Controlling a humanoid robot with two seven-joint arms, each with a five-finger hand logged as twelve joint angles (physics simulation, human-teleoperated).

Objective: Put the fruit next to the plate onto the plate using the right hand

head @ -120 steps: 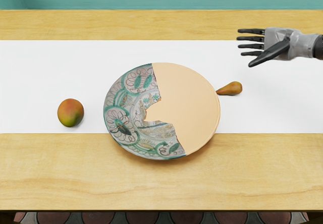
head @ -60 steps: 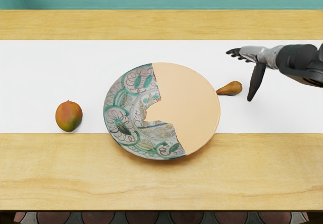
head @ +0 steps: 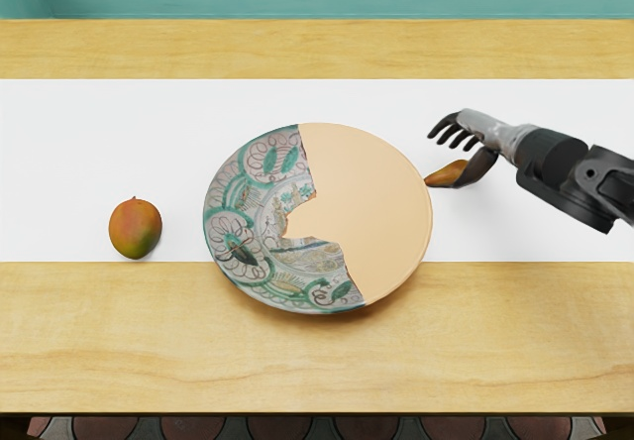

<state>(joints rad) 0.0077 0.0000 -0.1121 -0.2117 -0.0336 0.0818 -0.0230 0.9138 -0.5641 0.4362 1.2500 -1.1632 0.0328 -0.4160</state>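
A small brown pear [head: 444, 173] lies on the white runner just right of the plate [head: 376, 212], which is half patterned green and half plain tan. My right hand [head: 461, 148] comes in from the right edge and hovers directly over the pear. Its fingers are spread above the fruit and its thumb [head: 479, 166] reaches down on the pear's right side, covering that end. The fingers are not closed around the pear. A red-green mango [head: 135, 227] sits far to the left of the plate.
The white runner [head: 99, 143] crosses a wooden table [head: 317, 341]. A teal wall runs along the back edge. The right forearm [head: 580, 172] slants across the runner's right end.
My right hand has dropped and moved left, from up beside the runner's top edge to right over the pear. The mango shifted slightly left early on and now rests still.
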